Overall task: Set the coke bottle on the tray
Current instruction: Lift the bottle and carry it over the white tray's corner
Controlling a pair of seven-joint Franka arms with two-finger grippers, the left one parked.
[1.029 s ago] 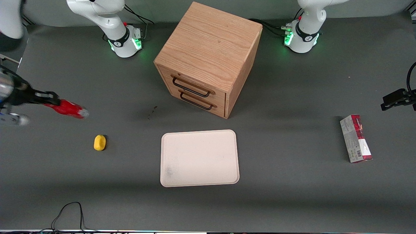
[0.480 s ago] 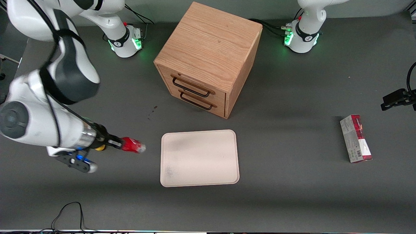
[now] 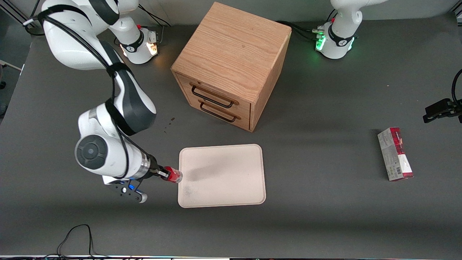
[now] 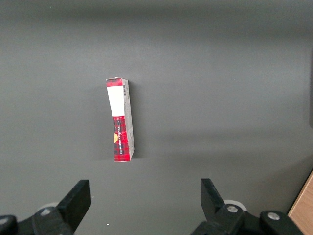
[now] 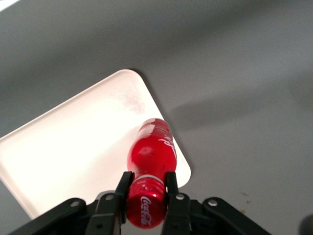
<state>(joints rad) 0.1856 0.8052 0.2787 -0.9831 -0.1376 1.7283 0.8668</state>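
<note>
Red coke bottle (image 5: 151, 152), gripped near its cap by the closed pincer (image 5: 146, 188), hangs over the cream tray (image 3: 231, 187) at its rim toward the working arm. Released here, it could catch that rim and roll onto the tabletop (image 3: 325, 216).

Over the last second your right arm has swung in from the working arm's end of the counter (image 3: 325, 224) toward the tray (image 3: 231, 187). The gripper (image 3: 163, 173) has carried the coke bottle (image 3: 173, 175) nearer the front camera and now holds it at the tray's edge on the working arm's side, jaws clamped on the neck just below the cap. The yellow object that lay on the counter near that end has gone from sight, the arm's wrist now standing over that spot.
</note>
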